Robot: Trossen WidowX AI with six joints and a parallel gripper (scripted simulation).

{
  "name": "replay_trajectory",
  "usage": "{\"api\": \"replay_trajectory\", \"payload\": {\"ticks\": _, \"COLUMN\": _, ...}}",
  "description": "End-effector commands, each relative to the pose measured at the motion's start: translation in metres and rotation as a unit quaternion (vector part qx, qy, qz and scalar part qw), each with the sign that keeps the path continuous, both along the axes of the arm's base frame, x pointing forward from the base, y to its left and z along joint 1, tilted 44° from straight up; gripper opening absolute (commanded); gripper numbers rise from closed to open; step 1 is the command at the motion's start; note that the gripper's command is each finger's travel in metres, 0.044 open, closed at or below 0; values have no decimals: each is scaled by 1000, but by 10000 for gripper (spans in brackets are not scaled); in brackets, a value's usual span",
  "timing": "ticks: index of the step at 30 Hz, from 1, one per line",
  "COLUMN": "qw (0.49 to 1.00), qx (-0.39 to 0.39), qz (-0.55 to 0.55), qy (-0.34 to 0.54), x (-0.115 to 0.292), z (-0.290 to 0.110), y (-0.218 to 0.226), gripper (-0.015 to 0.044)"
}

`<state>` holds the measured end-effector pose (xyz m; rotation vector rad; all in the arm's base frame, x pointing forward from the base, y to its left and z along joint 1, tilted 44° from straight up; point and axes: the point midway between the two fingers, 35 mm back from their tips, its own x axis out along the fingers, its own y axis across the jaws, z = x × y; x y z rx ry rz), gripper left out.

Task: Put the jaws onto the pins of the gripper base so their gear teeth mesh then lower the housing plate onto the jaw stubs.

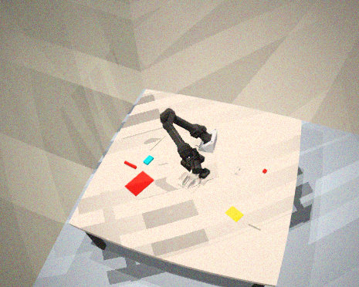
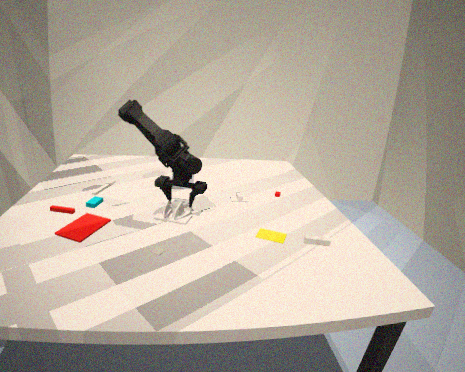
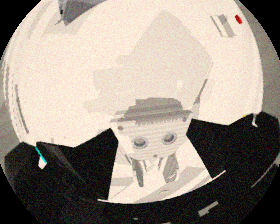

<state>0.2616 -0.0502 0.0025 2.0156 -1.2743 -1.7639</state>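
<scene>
Pale walls and a pale tabletop point(image 1: 258, 146) point(image 2: 309, 280) point(image 3: 56, 75) crossed by slanting shadows surround the black arm point(image 1: 174, 136) point(image 2: 151, 130). Its foot stands behind the gripper, which reaches down over the work.

The gripper point(image 1: 199, 175) point(image 2: 183, 197) point(image 3: 151, 124) is closed on the housing plate point(image 3: 153, 136), its fingers one on either side. In the wrist view the plate spans the gap between them, showing two round holes and a toothed-looking edge.

Right of the gripper in the exterior view lie the yellow sheet point(image 1: 234, 214) point(image 2: 271, 236), nearer the viewer, and a small red cube point(image 1: 265, 171) point(image 2: 277, 194). Off to the left are the red sheet point(image 1: 139, 184) point(image 2: 83, 227), the cyan block point(image 1: 148, 160) point(image 2: 94, 202) and the red rod point(image 1: 130, 164) point(image 2: 62, 209).

Directly below the gripper sits the base point(image 2: 186, 219), with both jaws point(image 2: 175, 209) point(image 3: 153, 172) standing on it. The plate's long axis runs from finger to finger, across the jaw pair, so the coming move looks to be straight down, holes to stubs. Whether the stubs have already entered, and whether the teeth mesh, I cannot tell. A slight tilt could catch one stub early; level seating should precede release.
</scene>
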Motion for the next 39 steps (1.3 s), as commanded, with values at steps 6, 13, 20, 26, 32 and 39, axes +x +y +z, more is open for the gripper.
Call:
{"api": "replay_trajectory", "payload": {"ticks": 6, "qw": 1000, "qx": -2, "qz": 2, "qy": 1, "x": 0, "z": -2, "y": -2, "gripper": 351}}
{"api": "replay_trajectory", "payload": {"ticks": 13, "qw": 1000, "qx": -2, "qz": 2, "qy": 1, "x": 0, "z": -2, "y": -3, "gripper": 351}}
{"api": "replay_trajectory", "payload": {"ticks": 20, "qw": 1000, "qx": -2, "qz": 3, "qy": 1, "x": 0, "z": -3, "y": -4, "gripper": 351}}
{"api": "replay_trajectory", "payload": {"ticks": 26, "qw": 1000, "qx": -2, "qz": 3, "qy": 1, "x": 0, "z": -5, "y": -5, "gripper": 351}}
{"api": "replay_trajectory", "payload": {"ticks": 32, "qw": 1000, "qx": -2, "qz": 3, "qy": 1, "x": 0, "z": -5, "y": -6, "gripper": 351}}
{"api": "replay_trajectory", "payload": {"ticks": 39, "qw": 1000, "qx": -2, "qz": 2, "qy": 1, "x": 0, "z": -7, "y": -7, "gripper": 351}}
